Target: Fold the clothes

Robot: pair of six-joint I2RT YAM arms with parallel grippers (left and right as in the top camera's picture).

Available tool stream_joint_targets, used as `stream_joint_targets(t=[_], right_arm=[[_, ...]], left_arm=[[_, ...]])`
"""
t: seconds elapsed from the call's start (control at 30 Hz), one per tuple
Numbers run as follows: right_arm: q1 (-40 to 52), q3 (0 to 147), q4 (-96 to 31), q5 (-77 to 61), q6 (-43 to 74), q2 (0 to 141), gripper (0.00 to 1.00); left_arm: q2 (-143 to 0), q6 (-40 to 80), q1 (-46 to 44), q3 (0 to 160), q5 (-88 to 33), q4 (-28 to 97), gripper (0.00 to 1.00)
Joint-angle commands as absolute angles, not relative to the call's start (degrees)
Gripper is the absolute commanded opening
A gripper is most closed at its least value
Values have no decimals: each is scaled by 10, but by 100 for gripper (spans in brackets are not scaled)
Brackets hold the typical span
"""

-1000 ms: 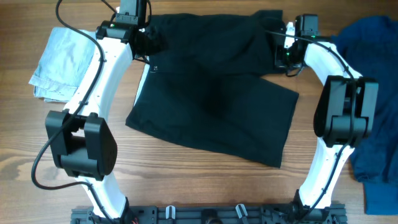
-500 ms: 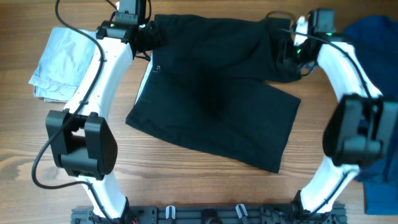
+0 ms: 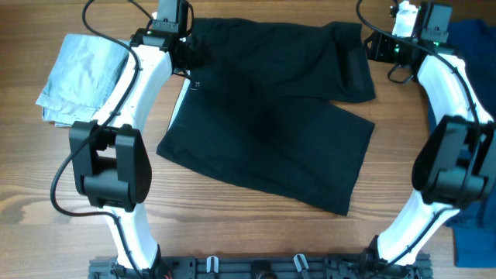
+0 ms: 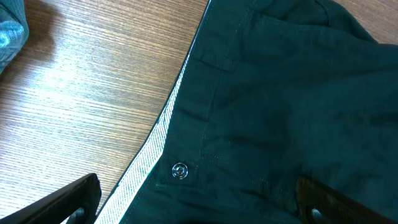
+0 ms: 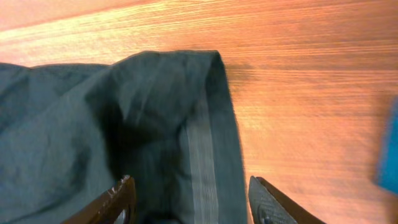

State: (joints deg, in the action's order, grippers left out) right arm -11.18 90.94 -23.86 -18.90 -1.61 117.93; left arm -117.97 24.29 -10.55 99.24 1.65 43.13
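The shorts (image 3: 263,132) lie flat mid-desk (image 3: 232,232), waistband to the left, leaving both far corners reachable. The left claw (image 4: 193,208) hangs wide open over the far-left corner by the snap (image 4: 180,170). The right claw (image 5: 193,199) is spread and empty over the far-right corner, probably poised for a paired pinch.

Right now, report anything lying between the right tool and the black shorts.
Nothing visible does: the right tool hangs open directly over the black shorts. The blue garment lies apart, to one side.

Wide-apart fingers (image 4: 62,202) frame the black shorts (image 4: 292,93) and their snap button (image 4: 180,170).
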Motion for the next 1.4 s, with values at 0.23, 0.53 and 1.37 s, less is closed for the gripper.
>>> stream_joint_targets(t=[0.23, 0.53, 1.37], right_arm=[[-127, 907, -90, -378, 17, 1304, 57], [-126, 907, -12, -399, 57, 1356, 57], [-92, 907, 48, -353, 107, 1363, 36]], left_arm=[[-1180, 248, -106, 991, 14, 430, 100], [-1180, 248, -106, 991, 14, 430, 100], [-1180, 248, -106, 991, 14, 430, 100]])
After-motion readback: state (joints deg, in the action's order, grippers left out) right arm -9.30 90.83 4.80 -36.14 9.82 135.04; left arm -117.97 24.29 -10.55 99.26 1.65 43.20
